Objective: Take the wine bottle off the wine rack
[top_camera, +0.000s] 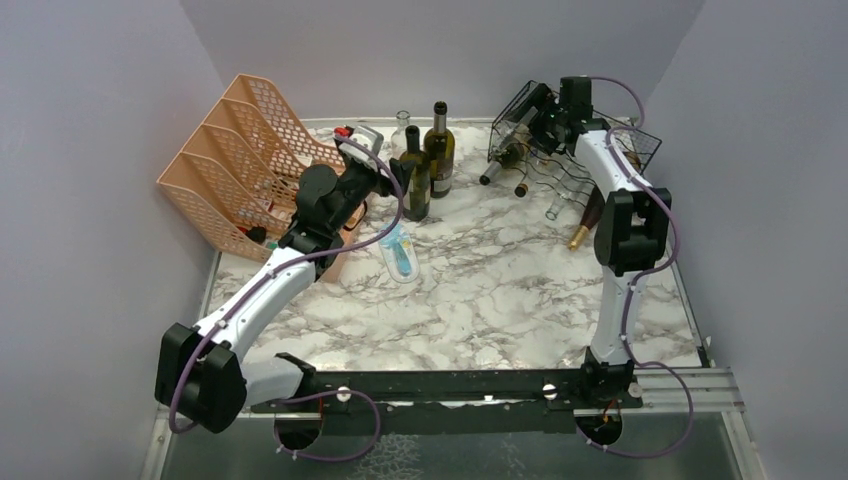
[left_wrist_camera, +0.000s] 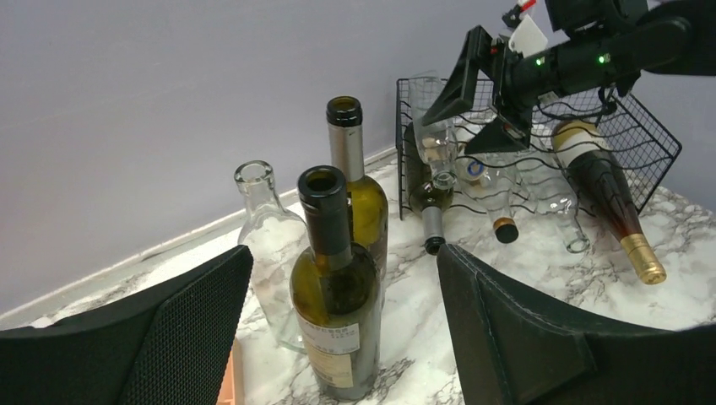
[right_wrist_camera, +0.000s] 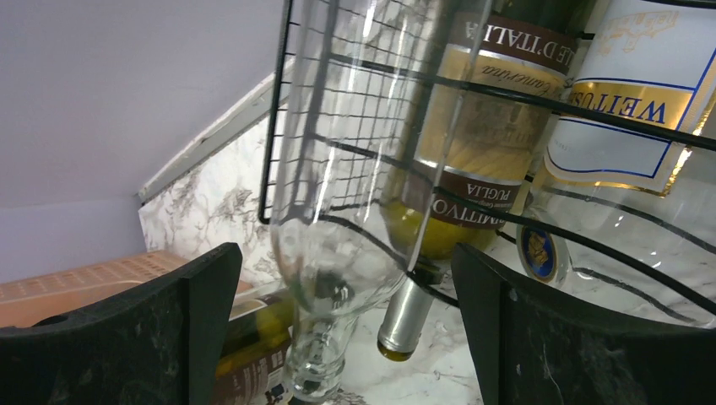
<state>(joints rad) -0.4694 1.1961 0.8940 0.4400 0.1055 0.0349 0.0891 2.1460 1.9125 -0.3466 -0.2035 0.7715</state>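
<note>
Claw on the right [right_wrist_camera: 342, 291] gapes wide with the clear wine bottle [right_wrist_camera: 333, 152] mid-frame between its fingers [right_wrist_camera: 169, 337], probably lined up to pinch it off the wine rack [right_wrist_camera: 274, 126].

Right wrist view: clear bottle [right_wrist_camera: 355, 169] running off top edge; green labelled bottle [right_wrist_camera: 481, 126] losing base there; white-labelled bottle [right_wrist_camera: 633, 93] running off right edge. Left wrist view: right arm [left_wrist_camera: 591, 51] covering upper wires of wine rack [left_wrist_camera: 650, 143]. Top view: racked bottles appearing too small for counting.
</note>
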